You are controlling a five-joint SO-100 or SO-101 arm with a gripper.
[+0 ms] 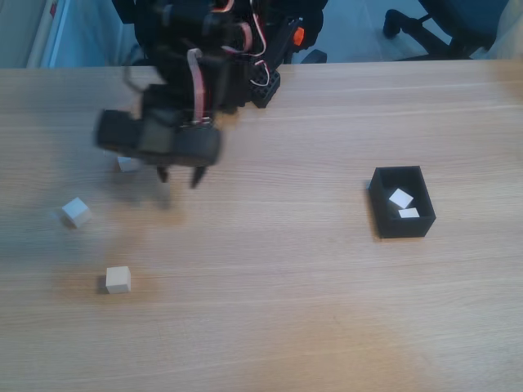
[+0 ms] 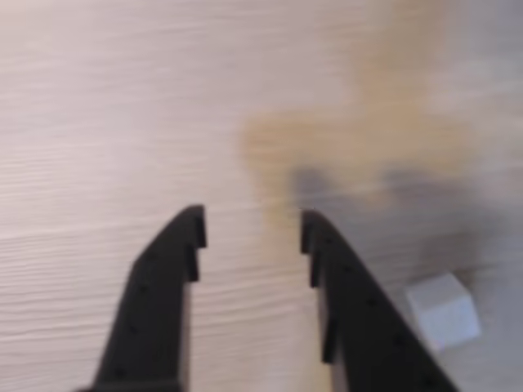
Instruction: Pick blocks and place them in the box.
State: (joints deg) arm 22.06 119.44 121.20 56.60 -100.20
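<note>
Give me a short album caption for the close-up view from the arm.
Open black pincer hovering empty over the wooden table, one white cube just beside its right finger.

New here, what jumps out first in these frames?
The blurred black arm in the fixed view's upper left, its gripper hanging open and empty over the table. Next, the black box at right with two white blocks inside, and three more blocks loose at left: one partly under the arm, one below it, one nearest the camera.
</note>
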